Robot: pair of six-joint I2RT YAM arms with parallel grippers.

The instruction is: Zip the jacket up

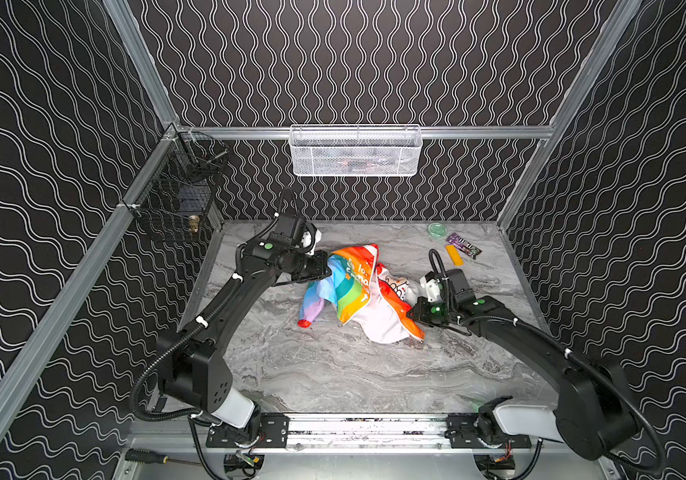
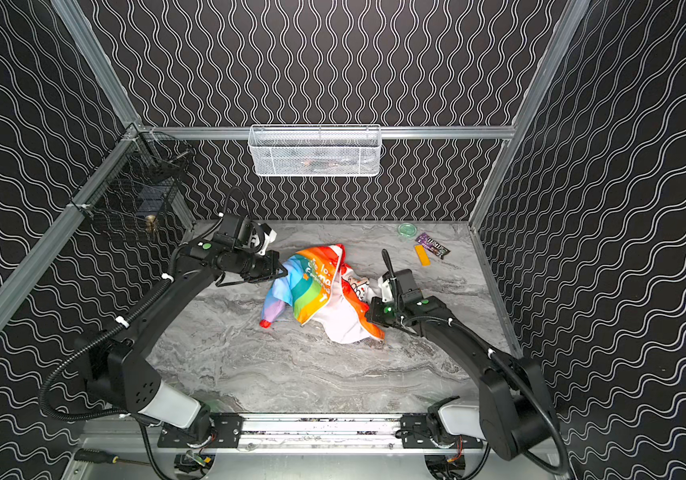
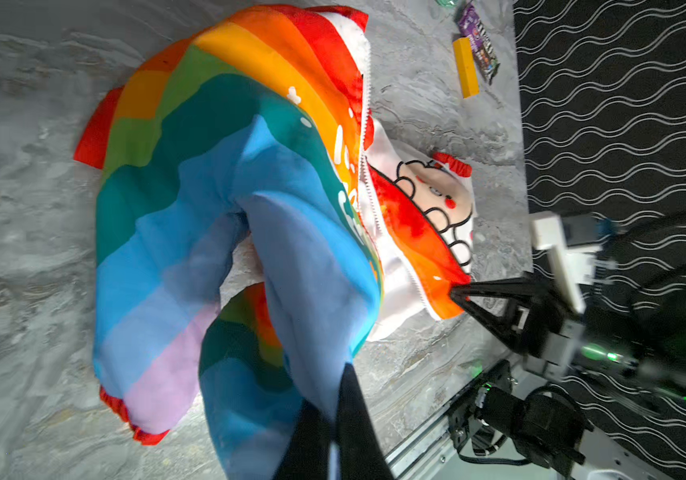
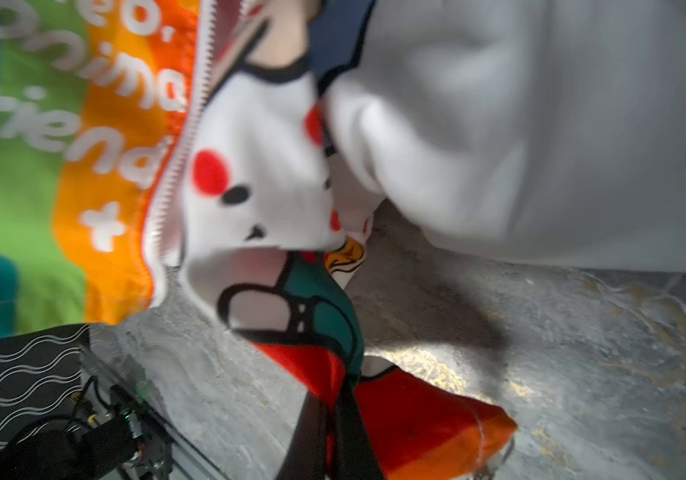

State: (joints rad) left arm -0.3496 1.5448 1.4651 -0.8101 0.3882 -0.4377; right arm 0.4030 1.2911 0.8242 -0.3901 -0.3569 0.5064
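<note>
"The jacket (image 1: 354,291): where is it?"

"Near the middle of the grey marble-look table (image 1: 333,374), crumpled in a heap. Its left part shows rainbow stripes with white lettering. Its right part shows white lining with a cartoon print. One sleeve (image 1: 312,307), ending in a red cuff, trails toward the front of the table."

"Is it zipped?"

"No, the front lies open. In the right wrist view a row of white zipper teeth (image 4: 183,137) runs along the orange edge, with the printed lining right beside it."

"And the two arms?"

"The left gripper (image 3: 339,370) is pressed together on a fold of blue fabric at the jacket's left side. The right gripper (image 4: 341,390) pinches the red-orange corner at the jacket's right side. The left wrist view also shows its black tips closed on that corner."

"Anything else around?"

"In the far right corner, well apart from the jacket, a yellow block (image 1: 454,254) lies just beside a purple wrapper (image 1: 464,245), with a green lid (image 1: 437,228) near them. A white wire basket (image 1: 356,149) hangs on the back wall."
</note>
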